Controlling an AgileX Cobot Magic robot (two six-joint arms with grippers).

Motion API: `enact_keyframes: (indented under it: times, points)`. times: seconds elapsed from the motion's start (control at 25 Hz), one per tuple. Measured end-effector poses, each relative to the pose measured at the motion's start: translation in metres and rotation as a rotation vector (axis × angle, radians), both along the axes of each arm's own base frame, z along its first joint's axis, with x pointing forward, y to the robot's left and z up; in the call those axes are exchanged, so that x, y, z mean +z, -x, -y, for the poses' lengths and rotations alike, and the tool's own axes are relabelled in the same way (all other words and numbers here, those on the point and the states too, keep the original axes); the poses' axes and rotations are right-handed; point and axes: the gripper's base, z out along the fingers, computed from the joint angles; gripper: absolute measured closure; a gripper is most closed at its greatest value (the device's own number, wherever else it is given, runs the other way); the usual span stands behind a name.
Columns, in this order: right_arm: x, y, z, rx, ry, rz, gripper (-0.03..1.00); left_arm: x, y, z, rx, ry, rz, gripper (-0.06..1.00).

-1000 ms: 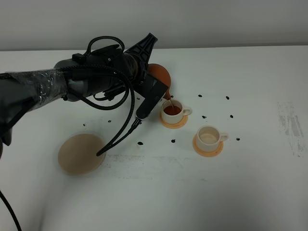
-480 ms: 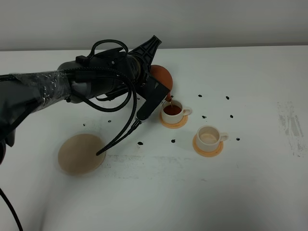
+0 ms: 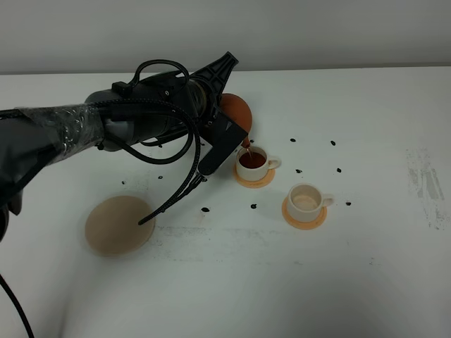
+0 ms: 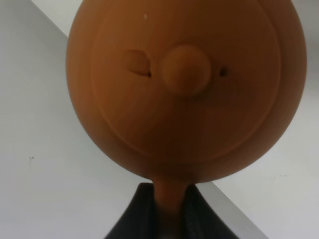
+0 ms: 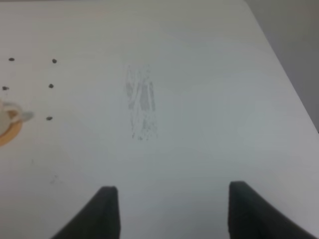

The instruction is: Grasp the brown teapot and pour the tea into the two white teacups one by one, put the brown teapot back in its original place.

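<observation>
White table [image 3: 366,267] (specked) under teapot [image 3: 236,113]; grey wall [image 3: 317,32].

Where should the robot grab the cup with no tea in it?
Probably by its little handle, coming from the right in the high view: the empty teacup stands upright on its orange coaster with the handle sticking out that way.

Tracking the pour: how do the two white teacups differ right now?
The farther teacup holds dark reddish tea; the nearer teacup looks empty, pale inside. The brown teapot tips its spout over the farther teacup; nothing is above the nearer teacup. Both sit on orange coasters.
</observation>
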Motion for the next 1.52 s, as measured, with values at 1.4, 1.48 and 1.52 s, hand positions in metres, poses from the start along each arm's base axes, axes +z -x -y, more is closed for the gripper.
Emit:
enact_keyframes:
  times: [1.4,1.48,1.52]
  points:
    - [0.0,0.0,0.0,0.0,0.0,0.0,0.5,0.013,0.0,-0.026,0.283,0.212,-0.182,0.86]
    - [0.0,0.0,0.0,0.0,0.0,0.0,0.5,0.023,0.002,-0.031,0.334,0.262,-0.213,0.86]
    - [0.0,0.0,0.0,0.0,0.0,0.0,0.5,0.027,0.003,-0.035,0.368,0.292,-0.234,0.86]
